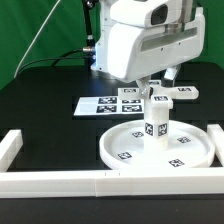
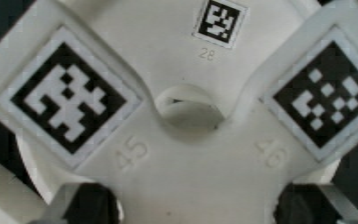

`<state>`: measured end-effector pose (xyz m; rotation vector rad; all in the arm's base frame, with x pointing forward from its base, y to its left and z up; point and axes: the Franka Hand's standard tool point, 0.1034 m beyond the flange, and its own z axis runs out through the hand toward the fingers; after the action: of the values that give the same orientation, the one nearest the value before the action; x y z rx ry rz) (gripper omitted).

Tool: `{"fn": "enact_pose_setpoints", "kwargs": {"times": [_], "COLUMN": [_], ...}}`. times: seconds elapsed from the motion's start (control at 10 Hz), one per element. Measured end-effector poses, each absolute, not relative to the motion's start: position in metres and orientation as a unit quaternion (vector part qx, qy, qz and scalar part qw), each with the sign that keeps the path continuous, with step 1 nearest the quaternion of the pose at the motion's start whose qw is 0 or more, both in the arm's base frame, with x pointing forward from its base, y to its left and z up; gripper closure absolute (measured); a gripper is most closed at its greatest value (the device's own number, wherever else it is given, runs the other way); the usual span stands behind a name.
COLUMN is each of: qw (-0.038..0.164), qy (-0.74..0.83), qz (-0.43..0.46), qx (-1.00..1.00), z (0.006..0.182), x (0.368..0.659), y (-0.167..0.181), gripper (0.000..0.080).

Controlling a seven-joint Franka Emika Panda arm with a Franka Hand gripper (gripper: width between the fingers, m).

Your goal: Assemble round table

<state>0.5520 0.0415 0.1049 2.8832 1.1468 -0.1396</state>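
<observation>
Green curtain out back, black desk [image 1: 40,110] up front, and a long white rail frame [image 1: 60,180] fencing in the near edge and sides. So where I'm at with this round table: the round tabletop disc [image 1: 125,150] is lying flat on the desk just inside the rail, and the short cylindrical leg [image 1: 156,128] is standing upright in its central hub. My gripper [image 1: 158,92] hangs right over the top of that leg with the cross-shaped base [image 1: 165,95] at its fingertips, so I'd say I'm on the step of fitting the base onto the leg. Whether the base is fully seated I honestly can't tell from out here. Next move, I reckon, calls for keeping the base's centre hole lined up with the leg and pressing or twisting it home without tipping the leg. Behind all that, the marker board [image 1: 105,103] lies flat on the desk. The wrist view gives me what the exterior view can't: the cross-shaped base [image 2: 176,110] up close, its tagged arms and small centre hole [image 2: 190,103], and my two dark fingertips [image 2: 87,203] spread either side of its central hub. Clamped or loose, can't tell. The exterior view gives me the disc and leg, which the wrist view never sees whole.
</observation>
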Motion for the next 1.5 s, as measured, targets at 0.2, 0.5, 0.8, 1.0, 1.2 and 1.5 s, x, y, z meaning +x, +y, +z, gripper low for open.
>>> {"fn": "enact_pose_setpoints", "kwargs": {"times": [0.2, 0.5, 0.8, 1.0, 1.2, 1.5], "qw": [0.021, 0.021, 0.015, 0.002, -0.001, -0.005], "qy": [0.296, 0.171, 0.019, -0.086, -0.143, -0.263], "qz": [-0.044, -0.014, 0.014, 0.013, 0.002, 0.005], "qx": [0.954, 0.985, 1.000, 0.996, 0.990, 0.965], "z": [0.105, 0.104, 0.105, 0.104, 0.104, 0.103], "x": [0.552, 0.558, 0.562, 0.563, 0.564, 0.564], "y": [0.042, 0.038, 0.042, 0.042, 0.042, 0.042], "gripper": [0.0365, 0.0365, 0.0363, 0.0363, 0.0363, 0.0363]}}
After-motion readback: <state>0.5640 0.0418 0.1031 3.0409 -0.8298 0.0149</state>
